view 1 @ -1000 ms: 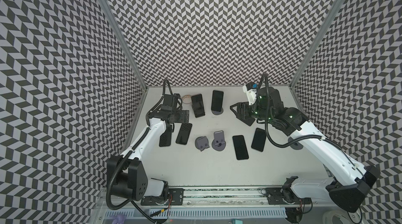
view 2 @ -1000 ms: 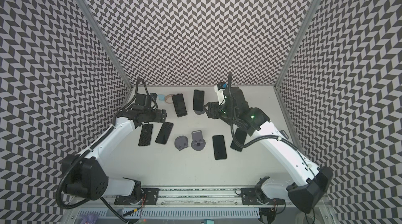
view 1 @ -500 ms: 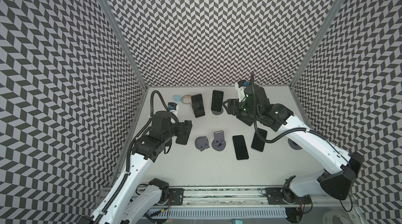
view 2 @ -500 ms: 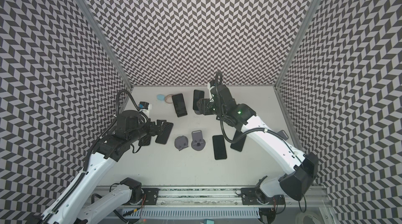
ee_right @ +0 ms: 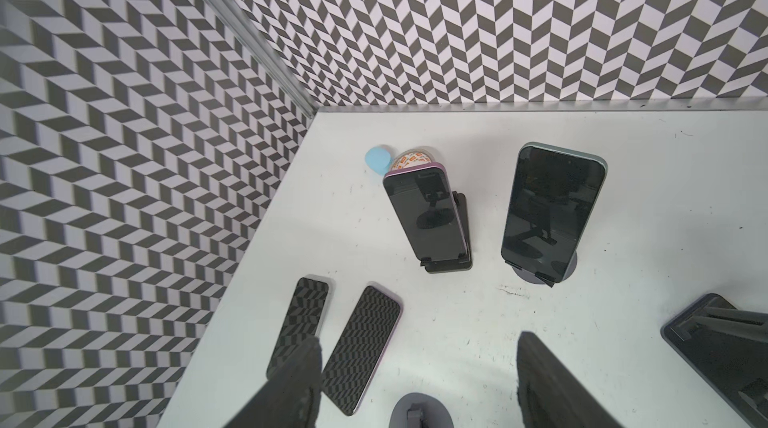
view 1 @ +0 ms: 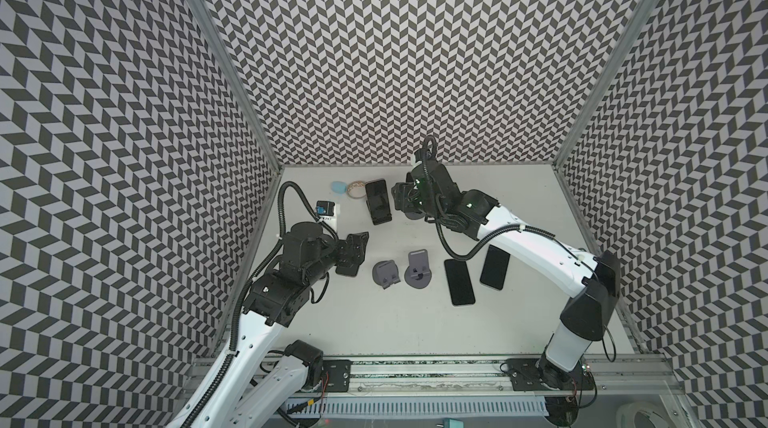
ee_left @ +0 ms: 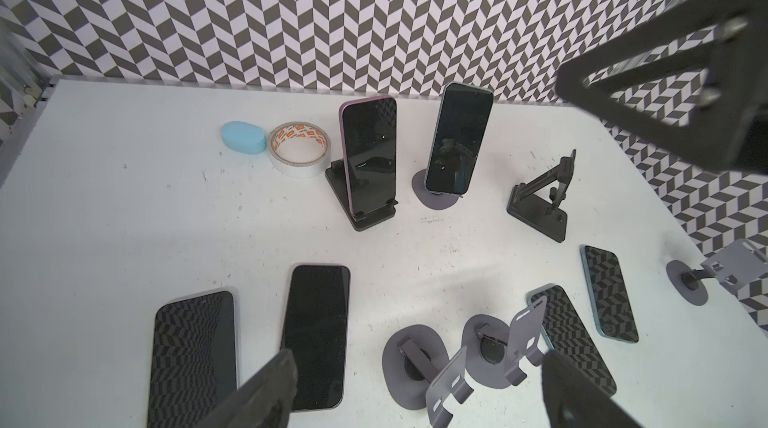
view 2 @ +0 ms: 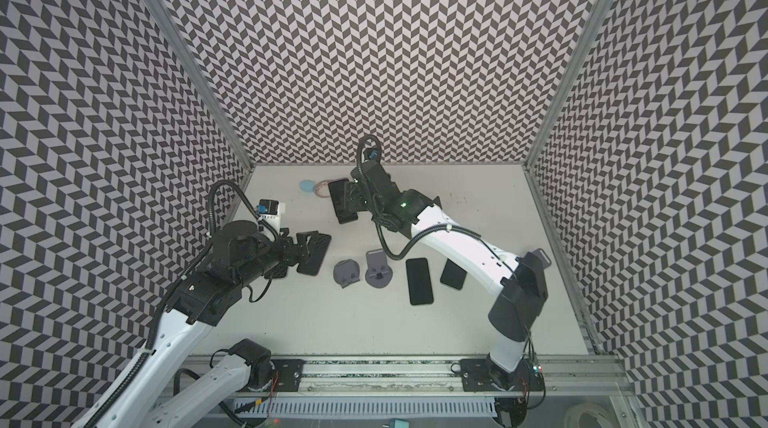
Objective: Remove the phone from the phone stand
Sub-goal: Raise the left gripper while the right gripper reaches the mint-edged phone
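Two phones lean on stands at the back. A pink-edged phone rests on a black stand. To its right, a teal-edged phone rests on a round grey stand. In both top views my right gripper covers that teal-edged phone. It is open, with nothing held between its fingers. My left gripper is also open and holds nothing. It hangs over the flat phones at the left.
Two phones lie flat at the left and two more at the right. Two unloaded grey stands stand mid-table. A black folding stand, a tape roll and a blue lump are further back.
My left arm has drawn back from the rear toward the front. My right gripper has swung left over the phone on the grey stand, and its jaws stand a little wider.
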